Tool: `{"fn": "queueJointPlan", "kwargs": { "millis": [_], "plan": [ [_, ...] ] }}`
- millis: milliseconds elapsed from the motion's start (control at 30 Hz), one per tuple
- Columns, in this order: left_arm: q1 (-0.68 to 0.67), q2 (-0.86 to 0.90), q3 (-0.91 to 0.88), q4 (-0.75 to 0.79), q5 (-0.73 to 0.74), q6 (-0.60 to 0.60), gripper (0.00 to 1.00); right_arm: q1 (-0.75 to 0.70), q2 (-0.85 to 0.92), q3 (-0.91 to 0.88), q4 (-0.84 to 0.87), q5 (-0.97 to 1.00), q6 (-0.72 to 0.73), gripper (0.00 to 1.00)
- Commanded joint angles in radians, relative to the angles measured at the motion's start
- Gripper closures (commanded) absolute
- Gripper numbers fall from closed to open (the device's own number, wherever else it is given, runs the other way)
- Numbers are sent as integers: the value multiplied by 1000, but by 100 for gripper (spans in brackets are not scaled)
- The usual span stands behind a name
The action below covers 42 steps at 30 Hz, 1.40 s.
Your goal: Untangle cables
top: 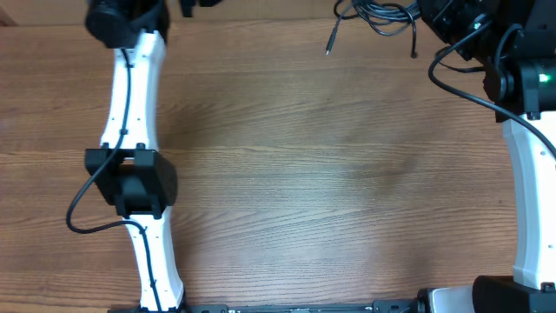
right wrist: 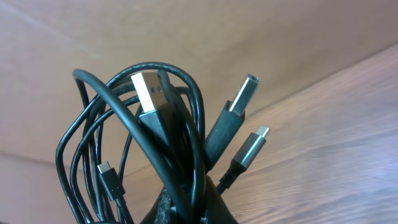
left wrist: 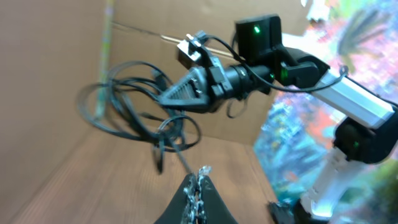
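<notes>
Overhead, I see the cables bunched at the far right edge of the wooden worktop, just left of the right gripper. Two loose ends trail toward the near side. One runs slightly leftward to a plug tip, the other runs almost straight to a second tip. The left arm runs up the left side, and its gripper is off the far edge.

From the left wrist, the left gripper sits low in the picture. Its fingers look pressed together with nothing between them. Beyond it, the right gripper is clamped on the cables, which hang clear of the worktop. Their tangled loops spread left, and a couple of ends dangle downward.

From the right wrist, the cables rise out of the right gripper in tall loops with their long axis upright. Its fingers are closed tight round the bunch. One USB-A plug points up, tilted slightly left. A second USB-A plug and a USB-C plug both point up and to the right. A smaller plug hangs lower on the left.
</notes>
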Motion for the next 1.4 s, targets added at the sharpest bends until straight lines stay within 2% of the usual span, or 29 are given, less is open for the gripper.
{"fn": "queueJointPlan", "kwargs": {
  "millis": [0,33,67,267,300,333,367,433,467,533,567,733,1233,1367],
  "plan": [
    [-79,5,14,-44,19,104,87,12,-27,27,40,-80,31,96],
    [-87,10,14,-77,19,139,70,12,-27,27,42,-87,31,96],
    [-92,12,14,-122,19,180,58,12,-27,27,40,-87,31,96],
    [-80,38,13,-480,19,454,57,7,-27,27,14,-87,25,94],
    [-78,42,13,-539,19,498,54,7,-27,27,14,-87,25,94],
    [-77,43,13,-587,19,533,45,7,-27,27,14,-87,25,94],
    [-77,46,12,-645,19,578,43,7,-27,27,14,-87,25,94],
    [-77,50,12,-755,19,664,54,7,-27,27,15,-87,26,95],
    [-78,52,12,-793,19,699,57,7,-27,27,16,-87,26,95],
    [-83,64,12,-890,19,796,50,7,-27,27,22,-90,26,95],
    [-84,69,12,-904,19,813,50,7,-27,27,27,-99,27,94],
    [-94,84,12,-906,19,843,56,7,-27,27,106,-175,80,96],
    [-146,84,12,-892,19,826,45,7,-27,27,155,-171,103,96],
    [-156,84,13,-826,19,773,44,7,-27,27,154,-140,97,96]
  ]
}}
